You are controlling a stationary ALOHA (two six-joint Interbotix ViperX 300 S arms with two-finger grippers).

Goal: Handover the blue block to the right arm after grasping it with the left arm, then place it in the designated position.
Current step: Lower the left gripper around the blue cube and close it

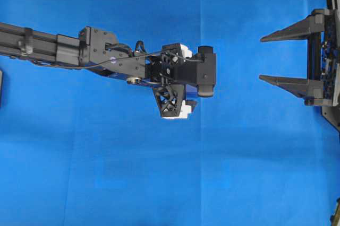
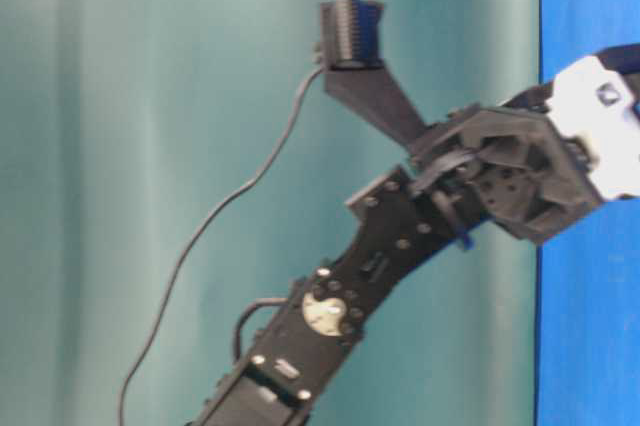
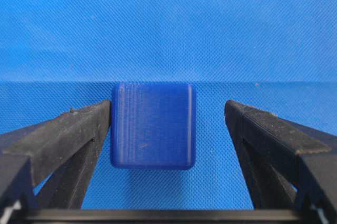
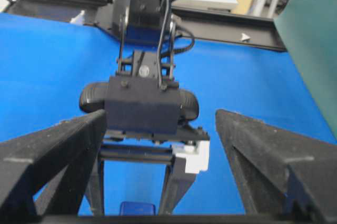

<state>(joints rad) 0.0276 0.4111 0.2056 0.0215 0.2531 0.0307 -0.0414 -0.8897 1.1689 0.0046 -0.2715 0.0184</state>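
Blue cloth (image 1: 106,173) is covering the whole work surface, and the blue block (image 3: 152,125) is resting on it between the two fingers (image 3: 63,140) of the left gripper (image 3: 168,129). These fingers are standing wide apart; the left one looks to be just beside the block's edge, while a clear gap is showing on the other side. I judge the arm is pointing steeply down so that the fingers are flanking the cube before they close. On the overhead view the left arm (image 1: 106,56) is hiding part of the block. The right gripper (image 1: 284,59) is waiting well apart near the cloth's edge, also spread wide and holding nothing, probably ready to receive. No container is appearing anywhere.
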